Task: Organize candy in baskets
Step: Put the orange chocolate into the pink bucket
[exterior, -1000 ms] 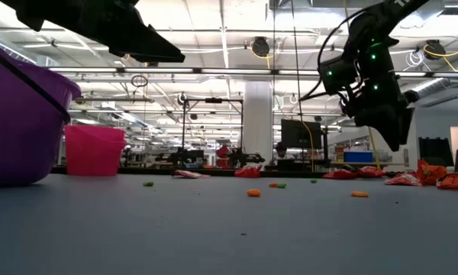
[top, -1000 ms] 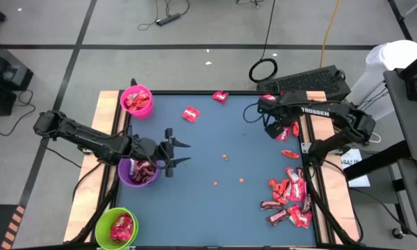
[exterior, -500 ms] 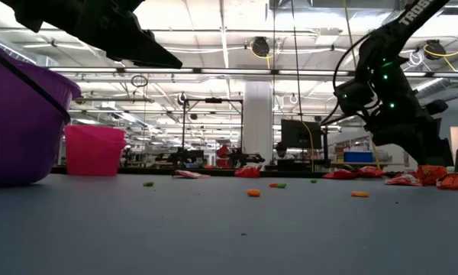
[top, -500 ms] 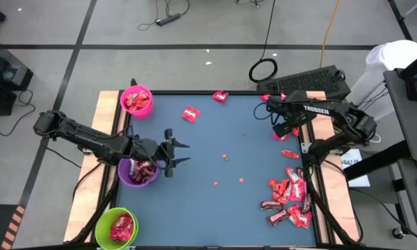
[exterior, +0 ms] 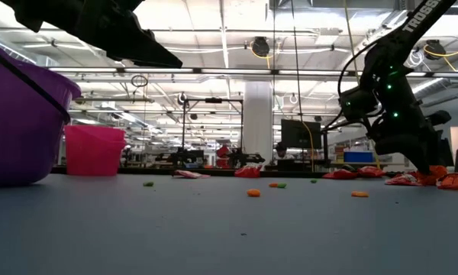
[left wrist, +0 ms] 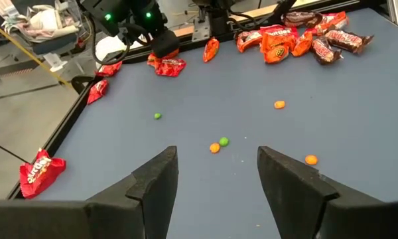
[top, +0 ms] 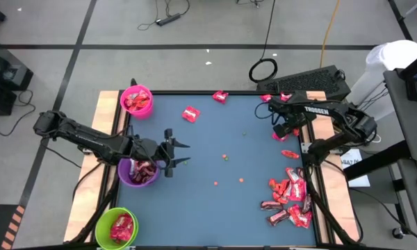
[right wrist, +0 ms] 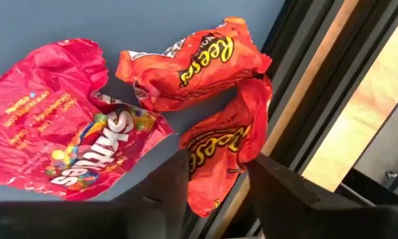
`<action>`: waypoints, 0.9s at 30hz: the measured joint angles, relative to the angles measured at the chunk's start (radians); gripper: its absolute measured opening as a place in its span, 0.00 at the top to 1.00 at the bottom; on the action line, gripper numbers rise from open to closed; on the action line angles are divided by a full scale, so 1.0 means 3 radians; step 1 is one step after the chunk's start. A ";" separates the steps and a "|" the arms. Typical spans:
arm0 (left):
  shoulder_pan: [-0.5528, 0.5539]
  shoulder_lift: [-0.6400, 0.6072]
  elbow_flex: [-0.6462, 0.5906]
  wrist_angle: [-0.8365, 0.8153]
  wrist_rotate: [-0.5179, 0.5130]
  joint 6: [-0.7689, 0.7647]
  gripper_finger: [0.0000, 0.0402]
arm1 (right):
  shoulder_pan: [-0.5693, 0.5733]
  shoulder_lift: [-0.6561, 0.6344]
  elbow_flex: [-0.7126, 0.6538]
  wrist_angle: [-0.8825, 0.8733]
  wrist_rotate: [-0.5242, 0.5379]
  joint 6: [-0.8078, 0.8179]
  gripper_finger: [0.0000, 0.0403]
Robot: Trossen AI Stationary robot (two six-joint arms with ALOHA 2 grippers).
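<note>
Having dropped toward the bench's right edge, the right gripper (right wrist: pixel 215 182) is straddling a crinkly orange candy wrapper (right wrist: pixel 222 149), fingers spread. The left gripper (left wrist: pixel 215 176) is hovering spread beside the purple basket (top: pixel 128 177).

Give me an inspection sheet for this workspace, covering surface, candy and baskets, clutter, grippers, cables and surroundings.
Surface: blue table, wooden side strips.
Job's things: pink basket, purple basket and green basket along the left edge, each holding candy. Candy pile near the right edge; loose pieces at the far side.
Clutter: small orange and green specks mid-table.
Grippers: left gripper open, empty, beside the purple basket. Right gripper low over an orange Reese's pack at the table's right edge, fingers on either side of it.
Cables: cords on the floor beyond the table.
Surroundings: large open hall; large black box behind the table.
</note>
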 joint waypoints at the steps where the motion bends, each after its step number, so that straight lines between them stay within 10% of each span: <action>1: 0.0000 0.0000 0.0000 0.0000 0.0000 0.0000 0.47 | 0.0000 0.0000 0.0000 0.0000 0.0000 0.0001 0.67; 14: 0.0000 0.0000 0.0000 0.0000 0.0000 0.0000 0.47 | 0.0008 0.0085 0.0008 0.0090 -0.0337 -0.0267 0.98; 27: 0.0002 0.0000 0.0001 0.0069 0.0001 0.0001 0.47 | 0.0388 -0.0056 0.0384 0.0136 -0.0332 -0.0338 0.99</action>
